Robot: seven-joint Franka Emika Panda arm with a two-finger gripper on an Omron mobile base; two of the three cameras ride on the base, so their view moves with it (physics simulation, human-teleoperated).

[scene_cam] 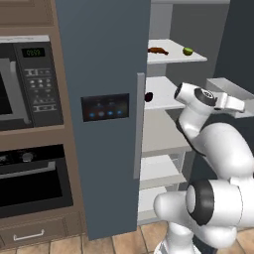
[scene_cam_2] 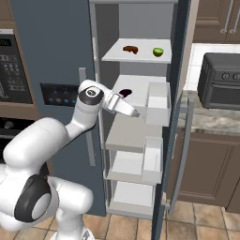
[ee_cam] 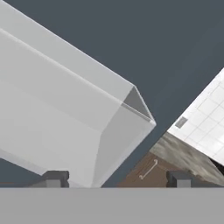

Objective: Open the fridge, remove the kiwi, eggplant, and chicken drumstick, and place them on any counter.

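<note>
In the left base view we see the tall slate-blue fridge [scene_cam: 104, 99] with its right door swung open and its left door, carrying a long grey vertical handle [scene_cam: 139, 126] and a dark panel of blue lights [scene_cam: 105, 107], closed. On the top white shelf [scene_cam: 173, 57] lie the reddish-brown chicken drumstick [scene_cam: 158, 50] and, well apart to its right, the small yellowish-green kiwi [scene_cam: 188, 51]. The glossy dark purple eggplant [scene_cam: 148, 96] sits on the shelf below, partly hidden by the door edge. The white arm reaches toward the bin on the open right door.

In the right base view the same foods show: drumstick and kiwi on the top shelf, eggplant on the second one just behind the arm's wrist. The grey-beige marbled stone counter [scene_cam_2: 211, 123] lies to the right, beyond the open door.

In the hand view the two-finger gripper [ee_cam: 117, 178] faces a translucent white door bin [ee_cam: 65, 122]; its dark fingertips [ee_cam: 55, 178] stand well apart, released and holding nothing.
</note>
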